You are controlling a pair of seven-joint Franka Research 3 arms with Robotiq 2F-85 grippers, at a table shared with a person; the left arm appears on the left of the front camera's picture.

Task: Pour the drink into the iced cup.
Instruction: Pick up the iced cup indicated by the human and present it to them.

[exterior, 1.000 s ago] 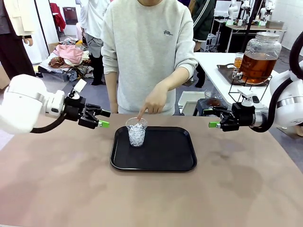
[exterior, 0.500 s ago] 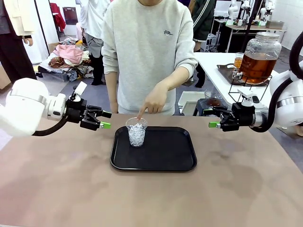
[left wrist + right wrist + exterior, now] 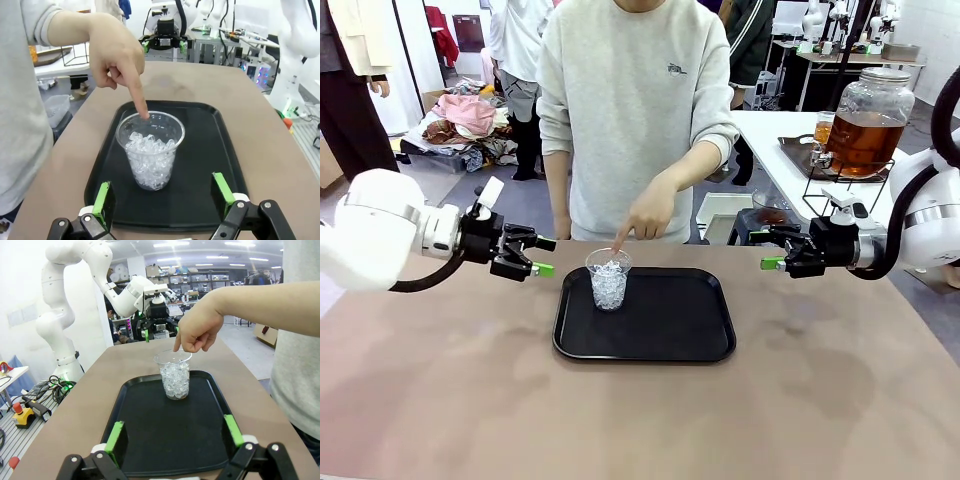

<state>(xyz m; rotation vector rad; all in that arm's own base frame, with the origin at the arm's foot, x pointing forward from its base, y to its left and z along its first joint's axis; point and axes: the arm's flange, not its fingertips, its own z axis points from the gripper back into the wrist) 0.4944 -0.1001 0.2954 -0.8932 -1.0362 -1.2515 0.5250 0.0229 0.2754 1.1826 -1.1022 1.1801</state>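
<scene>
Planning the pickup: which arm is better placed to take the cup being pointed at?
Probably left. The open left claw hangs just beside the cup, lined up with it; the right claw sits off beyond the tray's other side.

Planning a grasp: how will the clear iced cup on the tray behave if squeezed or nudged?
The cup looks like thin clear plastic, so it probably flexes under a firm squeeze. Ice fills most of it, likely steadying it. It narrows toward the base, so a high push might tip it.
</scene>
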